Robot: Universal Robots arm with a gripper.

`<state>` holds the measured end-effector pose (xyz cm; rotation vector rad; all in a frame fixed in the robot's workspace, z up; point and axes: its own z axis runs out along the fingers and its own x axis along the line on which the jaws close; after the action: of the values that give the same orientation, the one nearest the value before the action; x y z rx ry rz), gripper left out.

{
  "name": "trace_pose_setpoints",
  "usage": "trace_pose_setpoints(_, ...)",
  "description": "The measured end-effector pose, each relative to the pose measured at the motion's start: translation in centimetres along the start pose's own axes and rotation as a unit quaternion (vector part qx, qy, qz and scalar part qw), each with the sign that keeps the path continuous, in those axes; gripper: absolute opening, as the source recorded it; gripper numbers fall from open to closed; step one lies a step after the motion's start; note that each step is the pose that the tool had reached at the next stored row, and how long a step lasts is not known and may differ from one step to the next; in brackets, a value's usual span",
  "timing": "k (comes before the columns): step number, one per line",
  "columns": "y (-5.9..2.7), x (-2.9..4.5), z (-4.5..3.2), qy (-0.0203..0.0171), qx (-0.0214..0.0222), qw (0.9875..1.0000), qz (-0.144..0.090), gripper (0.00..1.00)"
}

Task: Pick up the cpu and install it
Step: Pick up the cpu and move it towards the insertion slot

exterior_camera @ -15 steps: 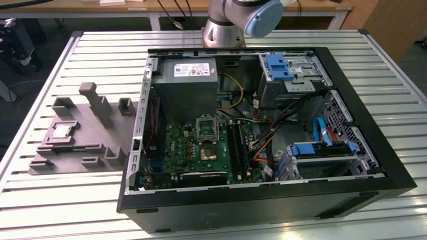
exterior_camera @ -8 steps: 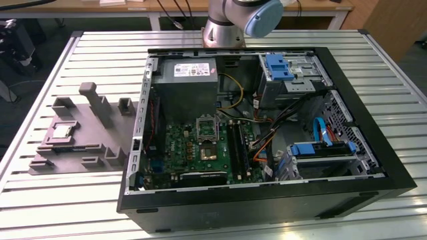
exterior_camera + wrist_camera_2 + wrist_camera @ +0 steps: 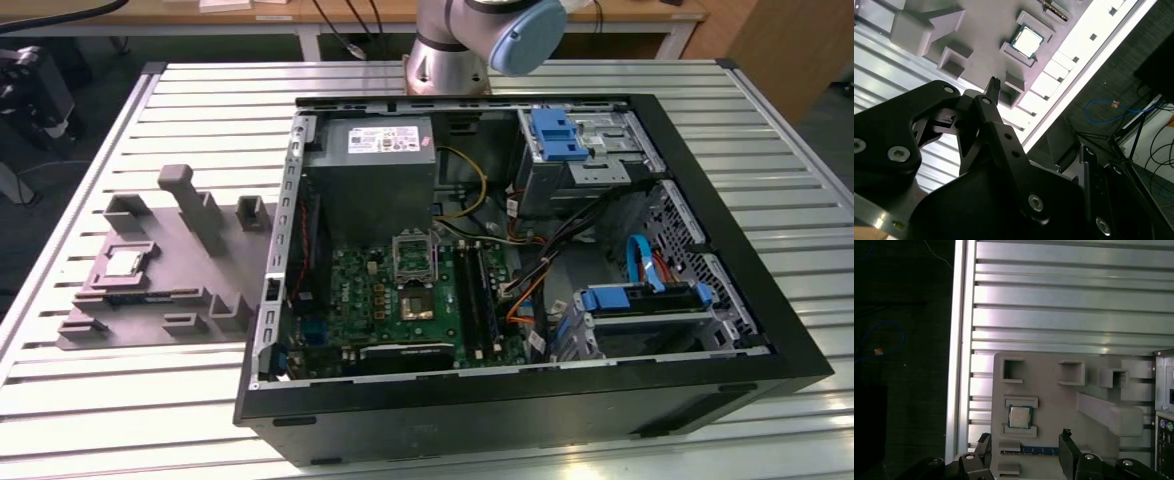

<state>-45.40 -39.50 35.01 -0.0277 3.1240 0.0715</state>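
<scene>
The cpu (image 3: 124, 262) is a small silvery square chip lying flat in a recess of the grey plastic tray (image 3: 167, 285), at the exterior view's left. In both wrist views the cpu (image 3: 1019, 416) (image 3: 1028, 41) rests untouched between two low grey ledges. My gripper (image 3: 1025, 440) hangs above the tray, open, with nothing between its black fingers (image 3: 1066, 439). The chip lies a little beyond the gap between them. One fingertip (image 3: 994, 84) shows in the second wrist view, short of the chip. The silver socket frame (image 3: 414, 258) sits on the green motherboard inside the black computer case (image 3: 534, 410).
The tray carries several raised grey blocks (image 3: 200, 205) around the chip and a thin blue strip (image 3: 1029, 451) in a slot. The open case holds cables, blue drive brackets (image 3: 558, 135) and a power supply (image 3: 380, 150). The slatted metal table's edge (image 3: 959, 365) runs close beside the tray.
</scene>
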Motion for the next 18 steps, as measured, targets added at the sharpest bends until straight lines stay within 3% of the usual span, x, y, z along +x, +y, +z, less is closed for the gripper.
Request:
trace_pose_setpoints(10, -0.01, 0.00, 0.22, 0.0000, 0.0000, 1.0000, 0.000, 0.65)
trace_pose_setpoints(12, -0.03, 0.01, 0.68, 0.0000, 0.0000, 1.0000, 0.000, 0.65)
trace_pose_setpoints(18, -0.04, 0.01, 0.82, 0.0000, 0.0000, 1.0000, 0.000, 0.65)
